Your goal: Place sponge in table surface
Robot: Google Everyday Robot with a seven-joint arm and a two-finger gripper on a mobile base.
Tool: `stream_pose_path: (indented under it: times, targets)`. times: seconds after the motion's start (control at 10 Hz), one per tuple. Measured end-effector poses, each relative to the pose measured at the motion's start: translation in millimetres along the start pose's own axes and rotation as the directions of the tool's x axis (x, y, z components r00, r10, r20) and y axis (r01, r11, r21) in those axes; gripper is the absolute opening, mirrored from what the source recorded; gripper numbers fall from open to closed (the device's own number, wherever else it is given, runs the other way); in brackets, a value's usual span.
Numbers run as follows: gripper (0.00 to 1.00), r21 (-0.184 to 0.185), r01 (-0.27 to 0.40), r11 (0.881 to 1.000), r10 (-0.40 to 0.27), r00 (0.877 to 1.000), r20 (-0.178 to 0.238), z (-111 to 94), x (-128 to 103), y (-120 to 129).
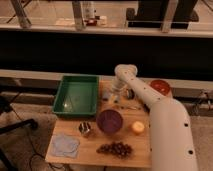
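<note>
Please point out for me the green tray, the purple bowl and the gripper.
green tray (65, 86): camera view, on its left rim.
purple bowl (109, 121): camera view, on the inside of the bowl.
gripper (111, 98): camera view, at the arm's end over the table, beside the tray.

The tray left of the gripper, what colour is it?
Green tray, camera view; gripper beside it.

We have one view only, set high behind the arm's (167, 125) shoulder and tilted down across the tabletop (75, 132) toward a dark wall. We stand at middle range, the gripper (112, 97) at the tabletop's far edge beside the tray (77, 95).
</note>
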Motion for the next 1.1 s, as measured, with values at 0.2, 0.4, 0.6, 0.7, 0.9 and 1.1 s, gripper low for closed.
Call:
stream_pose_path:
  times: [0.2, 0.4, 0.6, 0.7, 0.9, 1.1]
  targets:
    - [0.8, -0.015, -0.011, 1.0, 0.011, 1.0, -0.005, 4.5, 4.8, -1.4]
    - [0.71, -0.021, -0.018, 1.0, 0.017, 1.0, -0.011, 5.9, 8.4, -1.8]
    - [0.52, -0.023, -0.025, 0.999, 0.025, 1.0, -0.015, 5.9, 10.5, -2.1]
    - [0.41, -0.02, -0.03, 0.999, 0.029, 0.999, -0.016, 5.7, 11.2, -3.1]
    - [0.36, -0.014, -0.031, 0.999, 0.031, 0.999, -0.015, 4.4, 10.8, -4.6]
    - [0.36, -0.008, -0.032, 0.999, 0.032, 0.999, -0.011, 2.0, 9.3, -6.1]
